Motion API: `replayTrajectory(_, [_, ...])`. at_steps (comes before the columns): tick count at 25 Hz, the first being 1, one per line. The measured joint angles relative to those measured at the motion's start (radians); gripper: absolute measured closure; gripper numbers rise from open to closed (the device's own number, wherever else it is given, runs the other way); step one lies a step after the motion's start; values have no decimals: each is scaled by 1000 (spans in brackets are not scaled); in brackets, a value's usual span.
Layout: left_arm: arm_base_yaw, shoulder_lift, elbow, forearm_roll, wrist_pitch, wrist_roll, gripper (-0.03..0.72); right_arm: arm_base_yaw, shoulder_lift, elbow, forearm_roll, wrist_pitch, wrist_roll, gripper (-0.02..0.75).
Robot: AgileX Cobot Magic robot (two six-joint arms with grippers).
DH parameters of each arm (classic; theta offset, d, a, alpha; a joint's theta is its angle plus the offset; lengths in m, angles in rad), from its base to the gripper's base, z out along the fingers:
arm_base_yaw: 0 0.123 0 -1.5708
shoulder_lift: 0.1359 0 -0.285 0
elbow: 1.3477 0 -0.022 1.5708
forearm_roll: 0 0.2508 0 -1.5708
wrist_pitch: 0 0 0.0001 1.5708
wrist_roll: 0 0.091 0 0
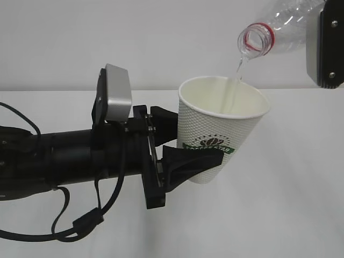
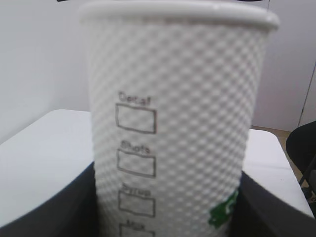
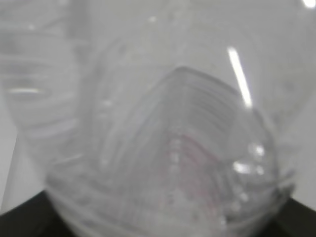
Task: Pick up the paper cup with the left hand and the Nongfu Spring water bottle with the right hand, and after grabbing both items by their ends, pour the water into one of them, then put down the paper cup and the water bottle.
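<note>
A: Two items are held off the white table [image 1: 301, 215]. The paper cup [image 1: 221, 129] is clamped low on its dimpled wall by the left hand [image 1: 185, 153], the jaws set fairly wide apart on either side of it, and it is tilted with its mouth turned up and to the right.

B: And where is the Nongfu Spring water bottle [image 1: 285, 27] seen?

A: At the top right, above the cup, tipped with its red-ringed neck pointed down and left. It is gripped by the right hand [image 1: 325, 45], whose jaws are spread wide around its body; only blurred clear plastic is shown in the right wrist view.

B: Is anything poured?

A: A thin stream of the water [image 1: 238, 69] is seen falling from the neck into the cup.
</note>
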Motion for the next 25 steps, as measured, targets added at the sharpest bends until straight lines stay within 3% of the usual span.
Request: replayTrajectory(25, [0,0,0,45,0,0,232,0,0,0,-8,0,0,209])
